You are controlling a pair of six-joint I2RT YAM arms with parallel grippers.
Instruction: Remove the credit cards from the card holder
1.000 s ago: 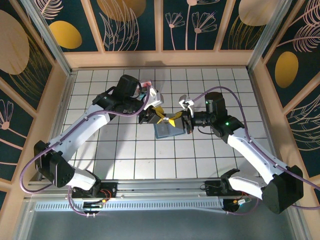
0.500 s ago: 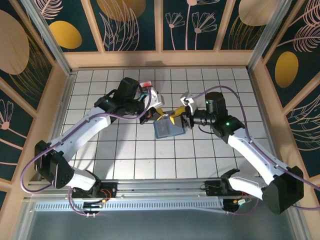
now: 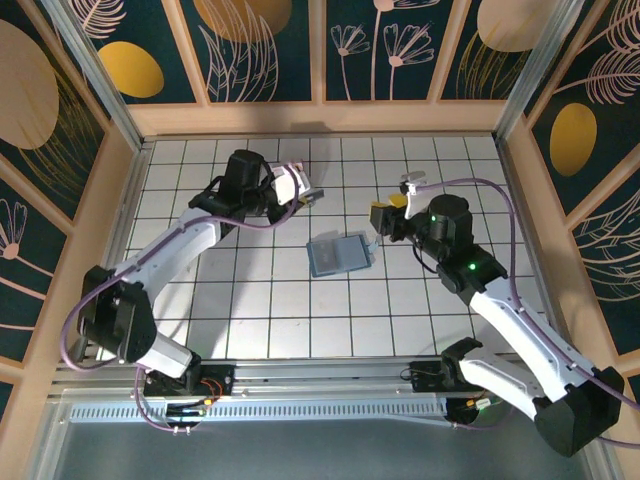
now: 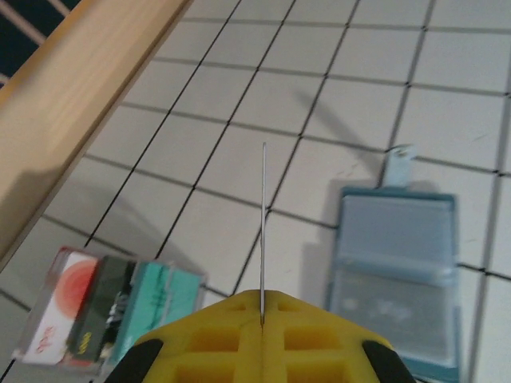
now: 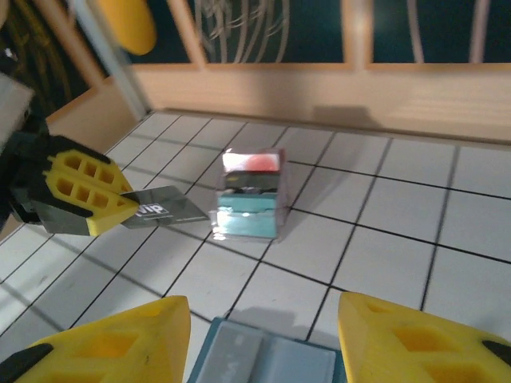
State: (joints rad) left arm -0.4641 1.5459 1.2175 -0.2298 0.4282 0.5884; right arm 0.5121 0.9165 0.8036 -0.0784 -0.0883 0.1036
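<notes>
right hand (image 5: 262, 303) withdrawn open, left hand (image 4: 262, 299) pinches card (image 5: 169, 209), edge-on from left wrist

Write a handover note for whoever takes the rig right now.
Left gripper: shut on a grey card, near the clear plastic box.
Right gripper: open, empty, above the card holder.
The holder lies open on the table, apart from both grippers.
Done: one card out.
Left: set that card down, then check the pockets. I cannot tell if more cards remain.
</notes>
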